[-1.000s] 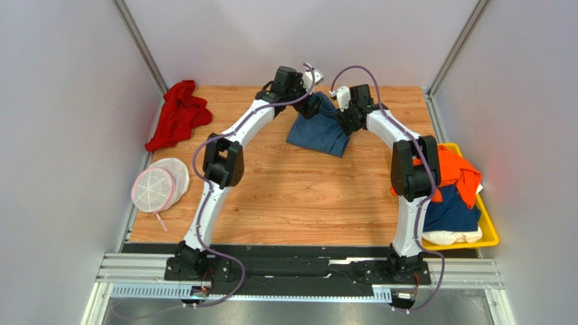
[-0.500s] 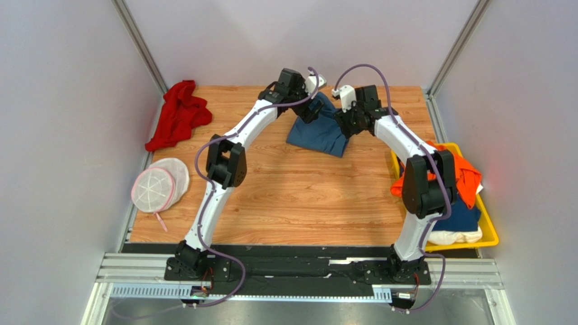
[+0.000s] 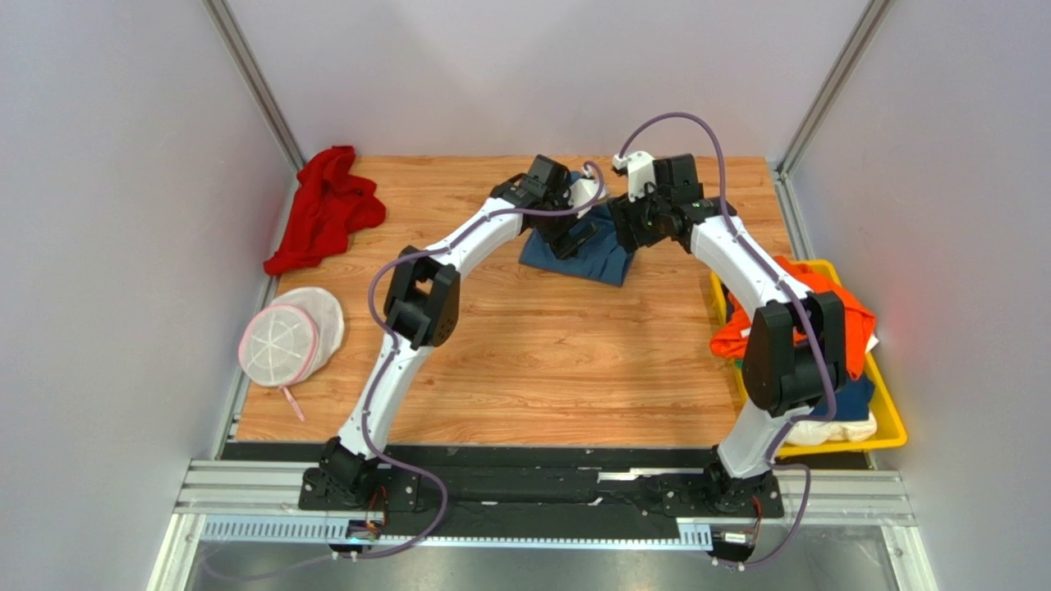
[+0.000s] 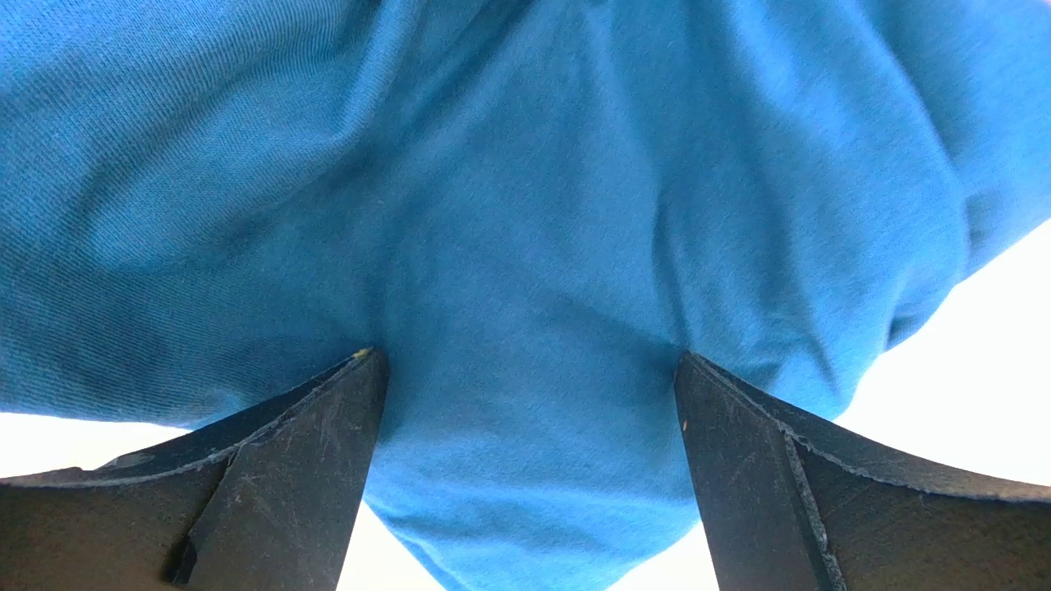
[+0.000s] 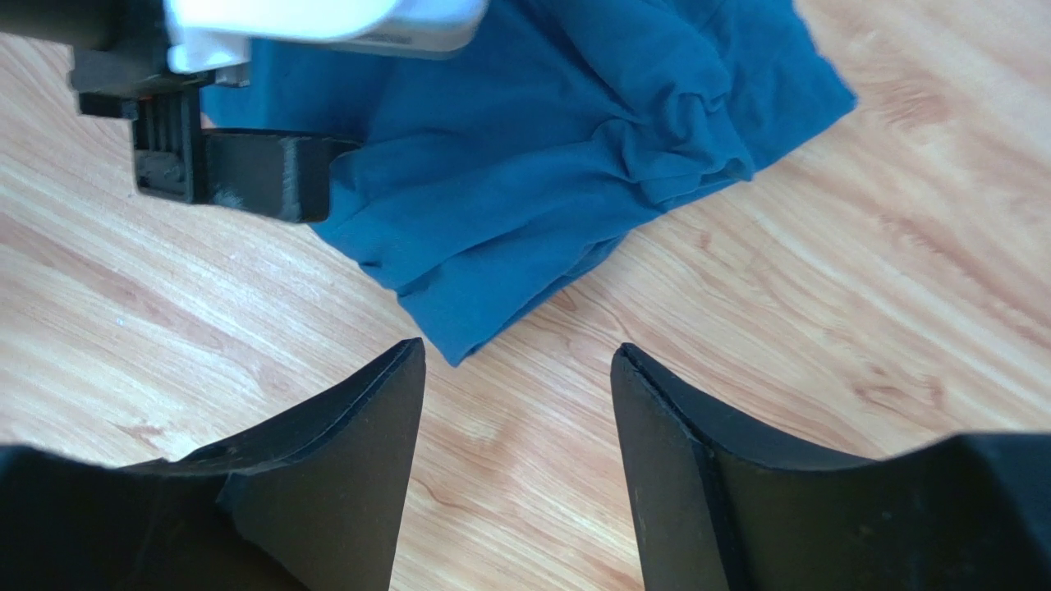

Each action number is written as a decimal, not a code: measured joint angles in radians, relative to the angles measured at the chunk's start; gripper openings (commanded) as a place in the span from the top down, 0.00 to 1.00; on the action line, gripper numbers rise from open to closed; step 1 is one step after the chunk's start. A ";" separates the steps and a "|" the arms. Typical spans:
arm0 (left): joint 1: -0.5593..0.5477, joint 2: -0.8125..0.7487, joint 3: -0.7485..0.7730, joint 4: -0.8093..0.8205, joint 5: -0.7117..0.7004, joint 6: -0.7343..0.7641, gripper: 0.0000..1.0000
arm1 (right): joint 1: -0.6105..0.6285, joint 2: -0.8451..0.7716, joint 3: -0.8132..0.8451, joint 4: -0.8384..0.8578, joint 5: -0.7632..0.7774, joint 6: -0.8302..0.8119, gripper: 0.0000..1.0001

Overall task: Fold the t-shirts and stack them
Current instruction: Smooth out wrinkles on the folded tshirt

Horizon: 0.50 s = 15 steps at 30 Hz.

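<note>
A slate-blue t-shirt (image 3: 595,259) lies bunched at the back centre of the wooden table (image 3: 555,357). My left gripper (image 3: 574,234) is down on its top; in the left wrist view the blue cloth (image 4: 531,185) fills the frame and runs between the wide-apart jaws of the left gripper (image 4: 524,357), which is open. My right gripper (image 3: 627,232) hovers by the shirt's right side, open over bare wood, and the right wrist view puts a corner of the shirt (image 5: 555,148) just ahead of it (image 5: 518,349). More t-shirts, orange (image 3: 829,308), navy (image 3: 857,394) and cream (image 3: 839,429), lie in the bin.
A yellow bin (image 3: 891,413) at the table's right edge holds those shirts. A red cloth (image 3: 323,207) is heaped at the back left corner. A round white-and-pink mesh disc (image 3: 290,339) lies at the left edge. Grey walls enclose the table.
The left gripper has come down and nearer over the blue shirt. The right arm has swung its elbow out to the right, its gripper staying by the shirt's right side.
</note>
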 measured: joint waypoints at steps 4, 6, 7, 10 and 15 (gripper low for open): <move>0.001 0.000 0.000 -0.014 -0.013 0.022 0.04 | -0.029 0.090 0.042 -0.010 -0.050 0.079 0.34; 0.001 0.000 -0.001 -0.018 -0.018 0.029 0.04 | -0.069 0.166 0.097 -0.024 -0.104 0.129 0.33; 0.001 0.000 -0.002 -0.019 -0.019 0.034 0.04 | -0.090 0.201 0.124 -0.027 -0.126 0.151 0.33; 0.001 0.000 -0.011 -0.019 -0.026 0.049 0.04 | -0.153 0.294 0.188 -0.038 -0.181 0.207 0.33; 0.000 -0.005 -0.032 -0.020 -0.030 0.066 0.04 | -0.224 0.393 0.246 -0.077 -0.271 0.267 0.33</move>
